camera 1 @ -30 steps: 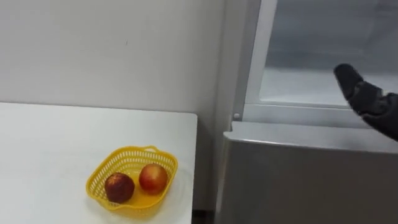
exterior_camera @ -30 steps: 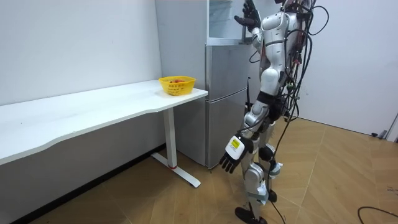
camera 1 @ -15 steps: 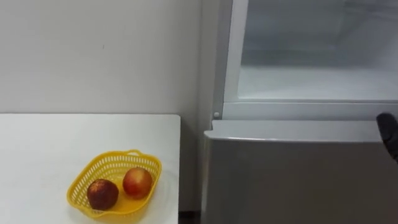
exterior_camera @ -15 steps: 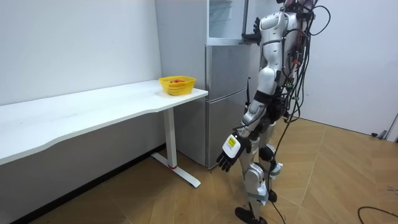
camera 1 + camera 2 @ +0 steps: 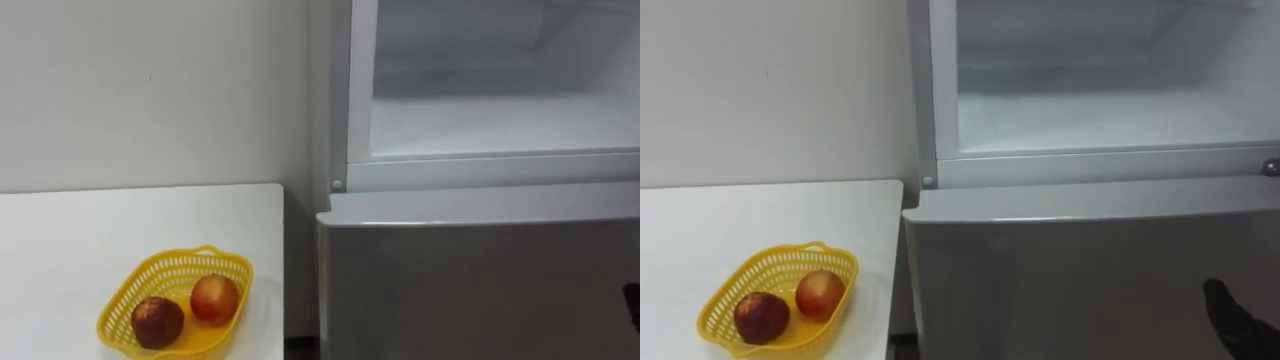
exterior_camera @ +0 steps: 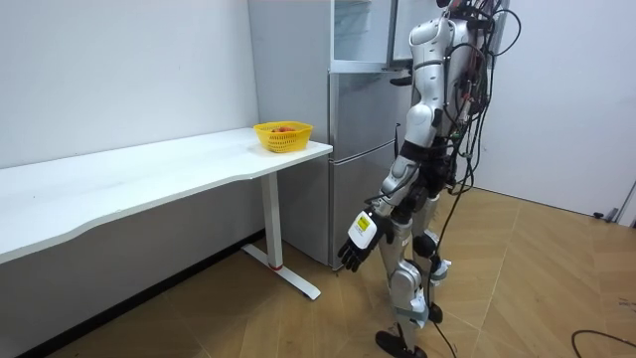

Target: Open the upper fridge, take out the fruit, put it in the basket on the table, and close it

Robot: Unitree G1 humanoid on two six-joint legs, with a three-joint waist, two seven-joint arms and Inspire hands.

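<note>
— What holds what?
— A yellow lattice basket [image 5: 120,305] at the desk's [image 5: 60,250] right edge holds two round red fruits [image 5: 215,299]. Beside it, the upper fridge [image 5: 500,120] gapes.
— Your hands?
— My left hand [image 6: 356,241] hangs loose-fingered; of my right hand [image 5: 1238,318] I cannot tell.

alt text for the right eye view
The upper fridge compartment stands open above the shut lower door. Left of it, a yellow basket holding two reddish fruits sits on a white table; the right hand shows lower right.
</note>
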